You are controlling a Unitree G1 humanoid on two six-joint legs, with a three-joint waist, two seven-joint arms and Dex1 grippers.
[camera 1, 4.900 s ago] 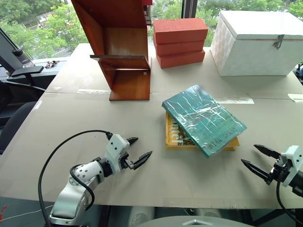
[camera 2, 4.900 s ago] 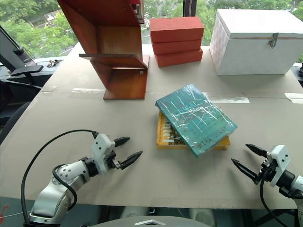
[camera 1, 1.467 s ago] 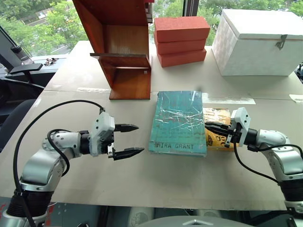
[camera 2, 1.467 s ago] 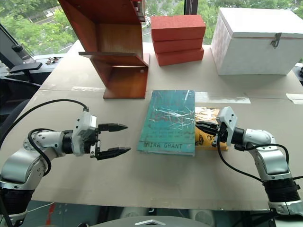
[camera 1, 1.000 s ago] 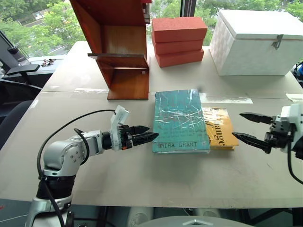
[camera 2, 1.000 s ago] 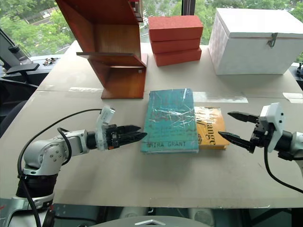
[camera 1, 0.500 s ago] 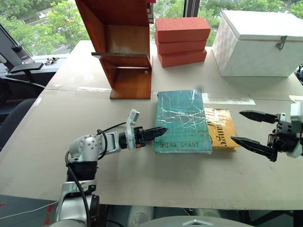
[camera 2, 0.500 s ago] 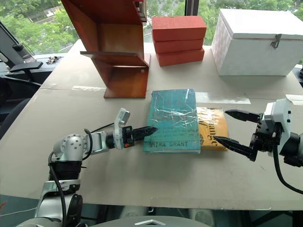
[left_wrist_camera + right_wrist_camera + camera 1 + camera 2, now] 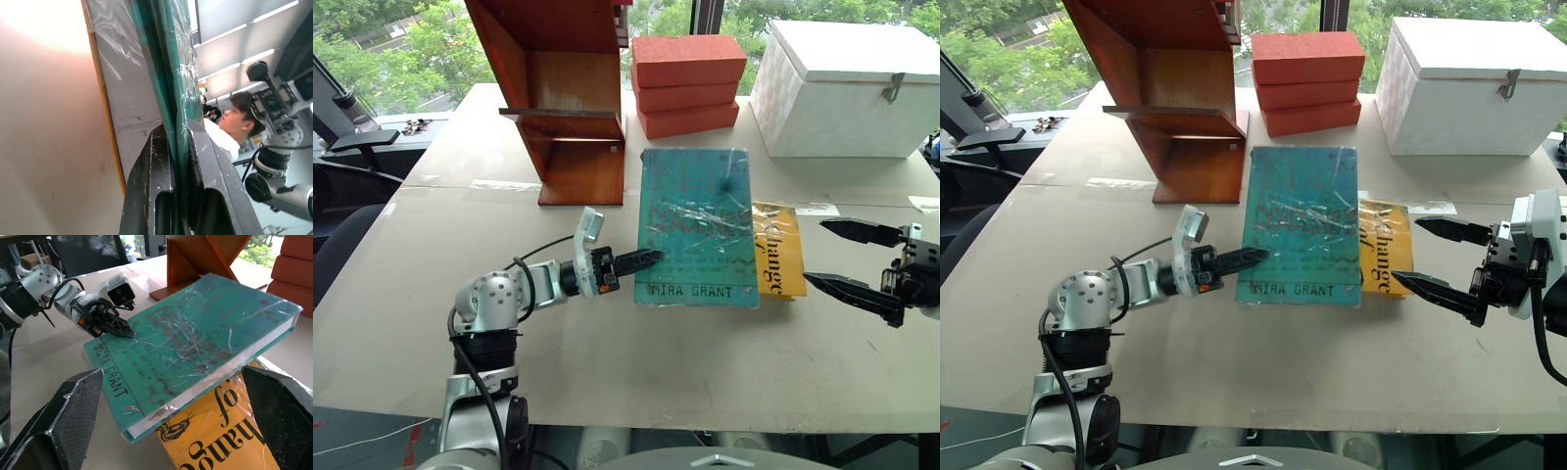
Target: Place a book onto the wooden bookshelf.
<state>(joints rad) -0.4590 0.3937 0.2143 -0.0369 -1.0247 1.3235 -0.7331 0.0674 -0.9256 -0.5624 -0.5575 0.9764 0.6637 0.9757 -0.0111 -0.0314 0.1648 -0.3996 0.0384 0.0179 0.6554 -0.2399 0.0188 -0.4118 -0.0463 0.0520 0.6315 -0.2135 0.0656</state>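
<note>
Teal plastic crinkled as the book (image 9: 696, 220) came up along with the yellow-orange book (image 9: 779, 260), pinched at its near left corner by the left gripper (image 9: 644, 260), whose fingers were clamped on the cover's edge. That corner grip looked chosen to tip the volume upright for shelving. The right gripper (image 9: 1440, 258) waited just beside the yellow spine, fingers wide apart, probably ready to steady the far edge. Half a second earlier the book lay flat; now its far end had risen toward the wooden bookshelf (image 9: 570, 98), which stood beyond on the table (image 9: 431, 294), shelf board bare.
</note>
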